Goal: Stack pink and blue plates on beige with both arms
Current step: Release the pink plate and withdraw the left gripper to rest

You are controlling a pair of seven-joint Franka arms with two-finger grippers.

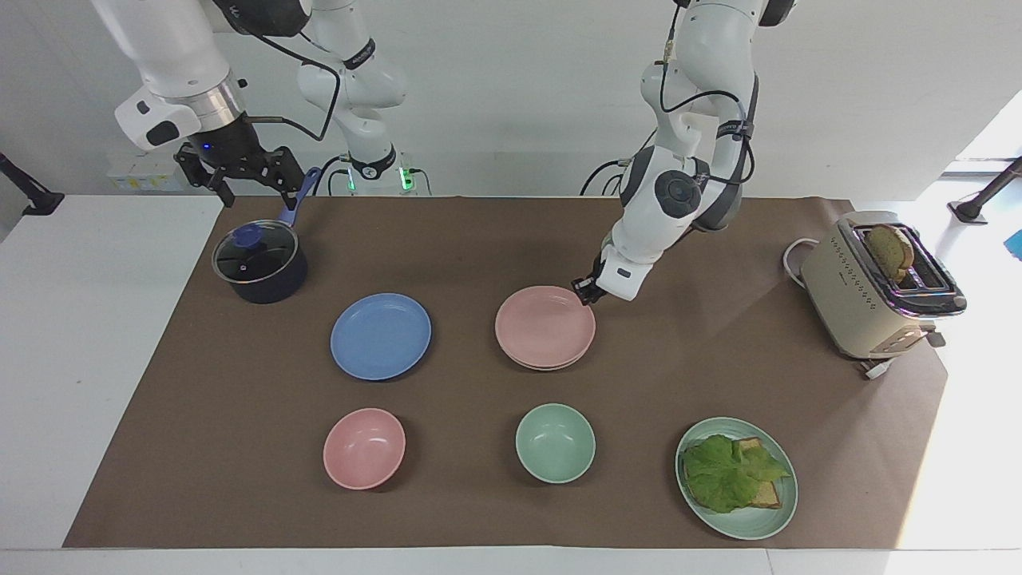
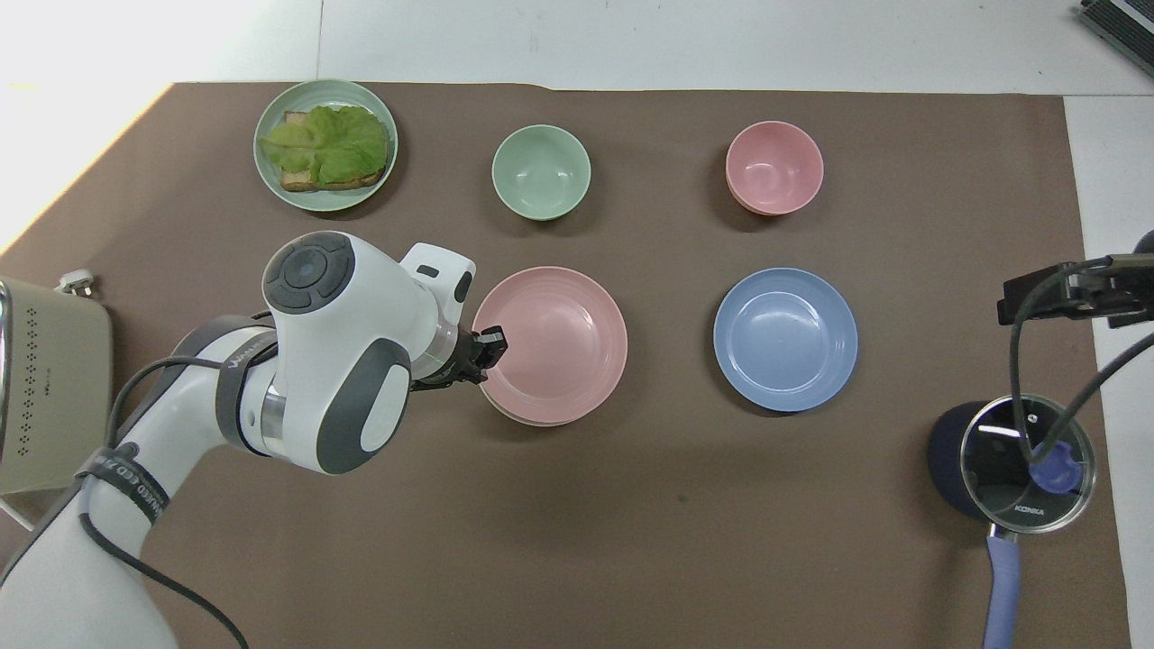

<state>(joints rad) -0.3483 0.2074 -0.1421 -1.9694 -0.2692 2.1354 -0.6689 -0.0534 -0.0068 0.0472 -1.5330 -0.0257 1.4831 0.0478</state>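
Observation:
The pink plate (image 1: 544, 326) (image 2: 552, 342) lies squarely on the beige plate (image 1: 549, 366) (image 2: 534, 421), of which only a thin edge shows beneath it, at the middle of the brown mat. My left gripper (image 1: 585, 291) (image 2: 491, 346) is at the pink plate's rim on the side toward the left arm's end. The blue plate (image 1: 381, 335) (image 2: 785, 339) lies flat beside the stack, toward the right arm's end. My right gripper (image 1: 254, 185) (image 2: 1073, 293) waits open and holds nothing, raised high near the pot.
A dark pot with a glass lid (image 1: 260, 262) stands at the right arm's end. A pink bowl (image 1: 364, 448), a green bowl (image 1: 555, 442) and a green plate (image 1: 750, 527) with lettuce and bread lie farther out. A toaster (image 1: 874, 287) stands at the left arm's end.

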